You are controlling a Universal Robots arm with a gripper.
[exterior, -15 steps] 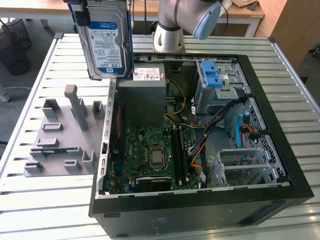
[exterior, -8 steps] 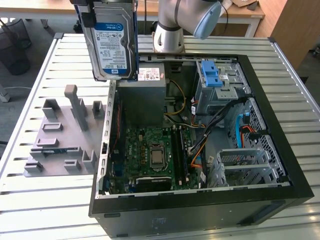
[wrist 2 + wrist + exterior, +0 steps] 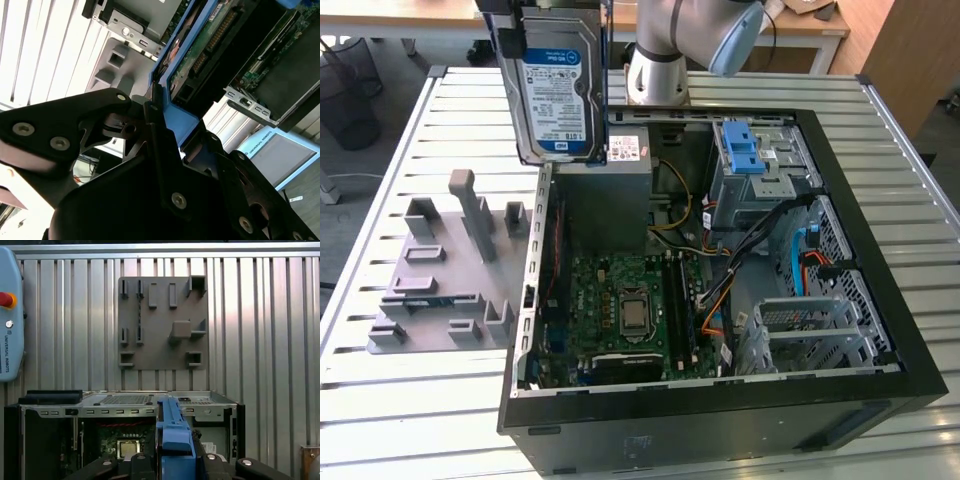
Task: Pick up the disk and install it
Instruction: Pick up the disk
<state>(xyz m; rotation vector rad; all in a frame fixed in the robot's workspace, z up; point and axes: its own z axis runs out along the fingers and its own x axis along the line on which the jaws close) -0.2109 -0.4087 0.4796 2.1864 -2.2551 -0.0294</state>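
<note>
My gripper (image 3: 165, 122) was clamped on the blue carrier (image 3: 175, 435) of the disk (image 3: 558, 85), which hung upright, label showing, above the open computer case (image 3: 700, 420) on the exterior view's left. I judged a firm, square hold mattered most, with clearance over the case wall and cables (image 3: 760, 235).

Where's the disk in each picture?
Exterior view: the disk hangs upright, high at the exterior view's left, above the case.
Second wrist view: the disk, blue-framed, clamped in the tool.
First wrist view: the disk edge-on, over the case.
Shared landmark: grey holder board.
</note>
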